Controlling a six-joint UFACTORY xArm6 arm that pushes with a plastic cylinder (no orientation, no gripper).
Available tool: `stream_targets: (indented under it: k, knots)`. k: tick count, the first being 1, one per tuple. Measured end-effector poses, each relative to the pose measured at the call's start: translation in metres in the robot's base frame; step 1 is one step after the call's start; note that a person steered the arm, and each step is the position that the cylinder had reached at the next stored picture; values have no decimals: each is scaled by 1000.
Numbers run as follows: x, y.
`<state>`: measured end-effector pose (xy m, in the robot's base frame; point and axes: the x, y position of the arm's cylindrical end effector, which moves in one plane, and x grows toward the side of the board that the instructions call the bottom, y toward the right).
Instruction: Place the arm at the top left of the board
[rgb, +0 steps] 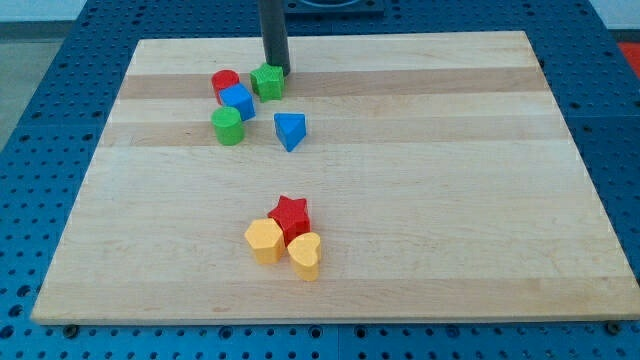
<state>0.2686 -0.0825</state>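
Green star block (268, 81) sat touching my tip (277, 72) near the counter's (450, 200) top edge. Sliding left could shove it into the red block (224, 82). No jaws showed.

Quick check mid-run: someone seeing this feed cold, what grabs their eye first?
The dark rod dropping in at the view's top, my tip right beside the green star block in the upper cluster. Next, the tight red star and two yellow blocks near the board's bottom centre.
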Motion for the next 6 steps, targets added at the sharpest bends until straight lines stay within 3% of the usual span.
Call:
stream_targets:
  k: [2,3,4,6]
  knots:
    - [0,-13]
    - [-19,19]
    - [-49,-8]
    - [-42,-171]
